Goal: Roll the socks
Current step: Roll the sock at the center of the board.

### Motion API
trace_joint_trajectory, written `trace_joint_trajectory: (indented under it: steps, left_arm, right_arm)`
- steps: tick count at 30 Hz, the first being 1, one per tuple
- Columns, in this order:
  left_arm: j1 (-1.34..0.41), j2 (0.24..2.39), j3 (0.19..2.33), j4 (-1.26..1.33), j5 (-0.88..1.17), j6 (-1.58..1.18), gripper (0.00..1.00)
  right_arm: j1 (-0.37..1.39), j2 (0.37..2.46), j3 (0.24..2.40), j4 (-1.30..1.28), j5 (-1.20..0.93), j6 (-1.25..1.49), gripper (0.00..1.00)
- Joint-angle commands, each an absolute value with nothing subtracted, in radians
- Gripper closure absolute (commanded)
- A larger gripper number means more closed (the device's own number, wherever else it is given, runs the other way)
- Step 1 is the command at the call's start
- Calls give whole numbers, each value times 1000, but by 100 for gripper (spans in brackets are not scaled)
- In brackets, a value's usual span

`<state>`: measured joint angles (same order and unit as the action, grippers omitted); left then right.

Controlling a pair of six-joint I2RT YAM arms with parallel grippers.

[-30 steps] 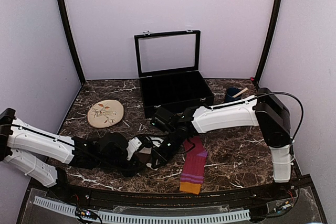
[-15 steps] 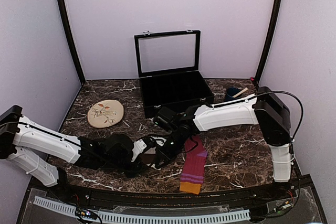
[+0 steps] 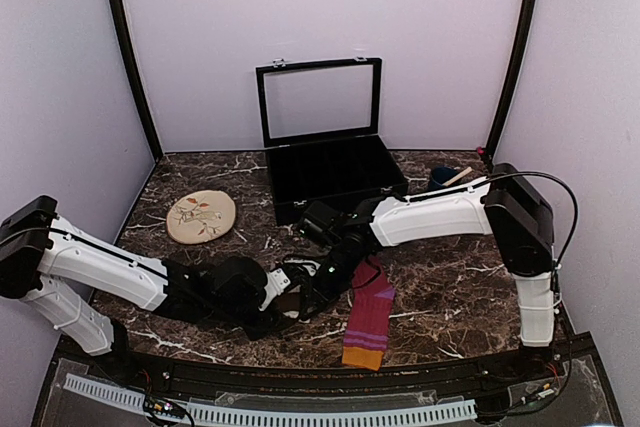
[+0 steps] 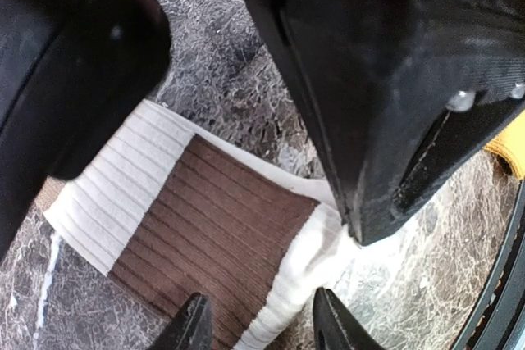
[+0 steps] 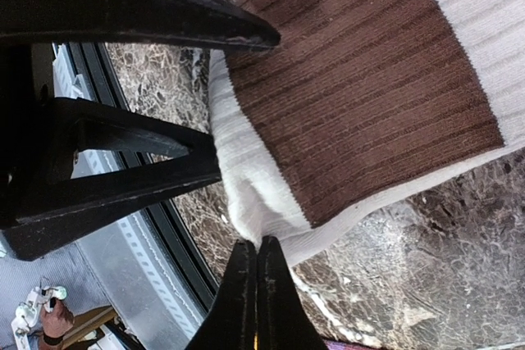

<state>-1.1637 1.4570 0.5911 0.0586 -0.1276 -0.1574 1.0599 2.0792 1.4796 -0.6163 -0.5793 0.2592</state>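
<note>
Cream sock: we see it lying flat on the marble table near the front edge, with a ribbed brown band between cream sections, directly under both grippers.
Striped sock: magenta-purple with its orange cuff toward the front edge; it lies flat just right of the cream sock, with nothing gripping it.
Left gripper: we find its fingers partly apart, the tips poised over the near edge of the cream sock. We cannot tell whether they touch the fabric, and nothing is clamped between them.
Right gripper: its fingers are pressed fully together, the joined tips at the sock's cream edge, where the fabric bunches a little. We cannot tell whether any cloth is caught.
Spacing: the two grippers sit close together, nearly facing each other over the sock.
Elsewhere: black case open at the back, floral disc at the left, blue cup at the back right.
</note>
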Motion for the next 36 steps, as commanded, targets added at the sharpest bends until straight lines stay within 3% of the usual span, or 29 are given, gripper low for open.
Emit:
trace_joint_trajectory:
  steps: [1,6,14,36]
  left_arm:
    - [-1178,1446,585,34,-121,-137,55]
    - [-1178,1469,592,23,-137,-132,57]
    - [-1179,1488,593,26,-145,-124,72]
    - [-1178,1506,628,-1,-114,-93,96]
  right_arm:
    - [1045,2045,1485,-588,-619,249,100]
    - [1040,2053,1494,-593,-631,249,100]
    - [1037,2061,1503,-602,-644,248,100]
    - [1028,2071,1483,-620,-641,237,100]
